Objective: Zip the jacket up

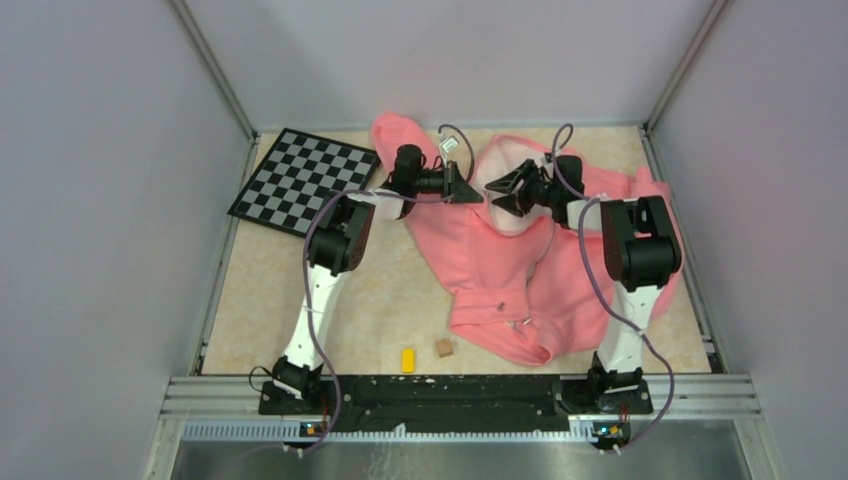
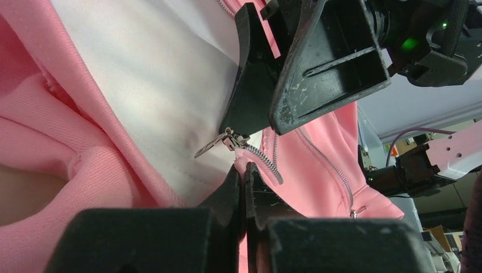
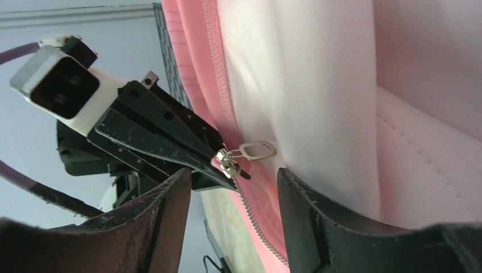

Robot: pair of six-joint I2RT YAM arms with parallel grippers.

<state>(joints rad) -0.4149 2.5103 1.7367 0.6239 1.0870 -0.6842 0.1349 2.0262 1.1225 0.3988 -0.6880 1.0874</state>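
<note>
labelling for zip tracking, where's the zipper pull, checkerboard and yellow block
zipper pull (image 3: 247, 149), right wrist view, metal tab
checkerboard (image 1: 303, 182), top external view, board middle
yellow block (image 1: 408, 359), top external view, its middle

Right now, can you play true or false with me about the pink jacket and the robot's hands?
1. The left gripper is shut on the jacket beside the zipper. True.
2. The right gripper is pinching the zipper pull. False: its jaws stand open and the pull hangs free.
3. A checkerboard lies on the table on the robot's left. True.
4. The yellow block sits on the jacket. False: it lies on the bare table near the arms' bases, beside a brown cube.
</note>
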